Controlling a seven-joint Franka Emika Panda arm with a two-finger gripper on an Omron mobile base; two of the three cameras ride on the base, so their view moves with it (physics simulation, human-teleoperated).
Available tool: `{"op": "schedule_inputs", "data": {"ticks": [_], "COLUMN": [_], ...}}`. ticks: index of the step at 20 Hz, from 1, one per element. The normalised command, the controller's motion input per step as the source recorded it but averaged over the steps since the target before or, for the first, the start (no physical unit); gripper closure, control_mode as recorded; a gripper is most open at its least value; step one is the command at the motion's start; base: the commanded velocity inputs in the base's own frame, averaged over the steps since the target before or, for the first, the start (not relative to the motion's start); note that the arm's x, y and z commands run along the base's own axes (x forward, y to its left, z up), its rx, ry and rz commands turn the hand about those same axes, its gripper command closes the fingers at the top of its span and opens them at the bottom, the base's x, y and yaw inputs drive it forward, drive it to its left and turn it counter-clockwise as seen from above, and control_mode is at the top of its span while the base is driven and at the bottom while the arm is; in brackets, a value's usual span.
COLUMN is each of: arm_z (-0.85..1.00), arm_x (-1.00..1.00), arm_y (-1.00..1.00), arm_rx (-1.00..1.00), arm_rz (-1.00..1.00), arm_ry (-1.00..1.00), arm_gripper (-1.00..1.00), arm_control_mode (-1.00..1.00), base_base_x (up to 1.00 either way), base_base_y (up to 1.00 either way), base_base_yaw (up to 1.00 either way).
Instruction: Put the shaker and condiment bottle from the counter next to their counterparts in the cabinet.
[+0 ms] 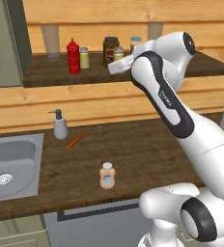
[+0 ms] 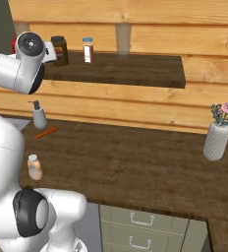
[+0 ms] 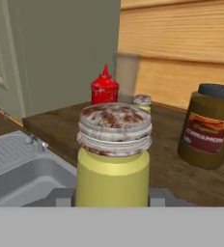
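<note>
My gripper is shut on the olive-yellow shaker and holds it up at the cabinet shelf, in front of the dark brown jar. In the hand view the shaker stands upright between the fingertips, its grey cap on top. Beyond it on the shelf stand the red squeeze bottle and the paler shaker, side by side at the shelf's left. The condiment bottle stands upright on the counter near its front edge, also in the right base view.
A white-labelled jar stands on the shelf right of the brown jar. A closed grey-green cabinet hangs at the shelf's left. On the counter are a soap dispenser, a carrot, the sink and a flower vase.
</note>
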Motion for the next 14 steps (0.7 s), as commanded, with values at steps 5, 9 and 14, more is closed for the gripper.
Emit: {"op": "schedule_inputs", "data": {"ticks": [5, 9, 14], "arm_z": [-0.19, -0.15, -0.02], "arm_x": [0.45, 0.35, 0.19], "arm_y": [0.07, 0.02, 0.10], "arm_rx": [0.01, 0.01, 0.00], "arm_rz": [-0.06, -0.05, -0.06], "arm_ry": [0.00, 0.00, 0.00], "arm_gripper": [1.00, 1.00, 1.00], "arm_control_mode": [-1.00, -1.00, -1.00], "base_base_x": [0.00, 0.00, 0.00], "base_base_y": [0.00, 0.00, 0.00], "base_base_yaw": [0.00, 0.00, 0.00]}}
